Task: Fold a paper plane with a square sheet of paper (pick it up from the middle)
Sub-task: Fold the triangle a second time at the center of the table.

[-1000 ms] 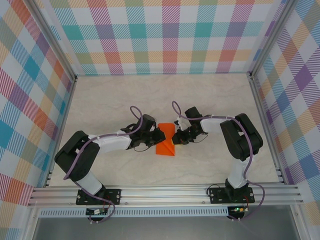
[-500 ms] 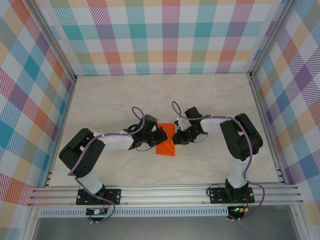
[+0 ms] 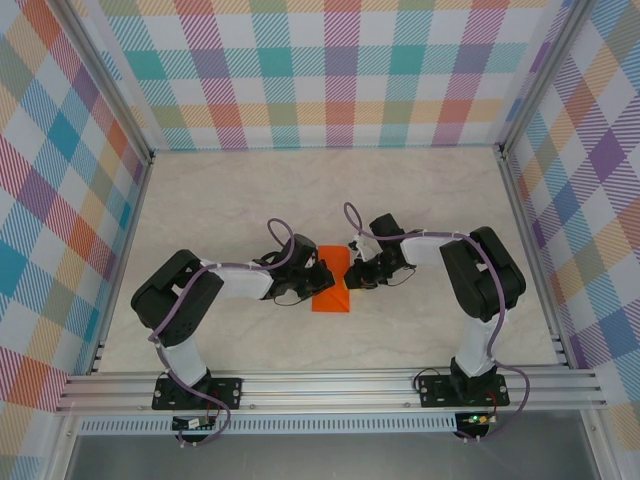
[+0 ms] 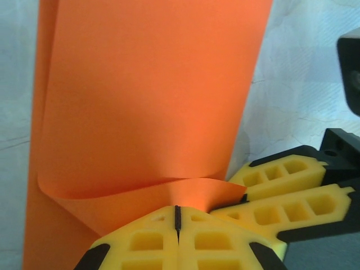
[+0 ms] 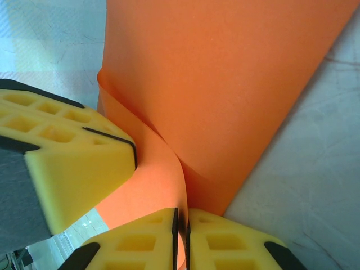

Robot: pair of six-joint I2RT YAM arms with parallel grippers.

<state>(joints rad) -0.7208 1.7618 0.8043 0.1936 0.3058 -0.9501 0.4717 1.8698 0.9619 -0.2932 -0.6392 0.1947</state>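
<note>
- Left gripper (image 4: pixel 177 216) is clamped on an edge of the thin, bright orange square sheet of paper (image 4: pixel 146 101); right gripper (image 5: pixel 180 219) is still partly open around it alongside;
- over the last second the left gripper has shut and come down onto the flap;
- the sheet is located on the pale marbled table (image 3: pixel 420 210) between the arms; the fold is judged nearly closed, uncreased.

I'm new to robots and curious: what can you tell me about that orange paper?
The paper is thin, plain, bright orange, doubled over itself and lying on the table. Its upper layer curls up where two claws meet it: the left claw, shut on a lifted edge, and the right claw, still partly open around the paper, side by side.
</note>
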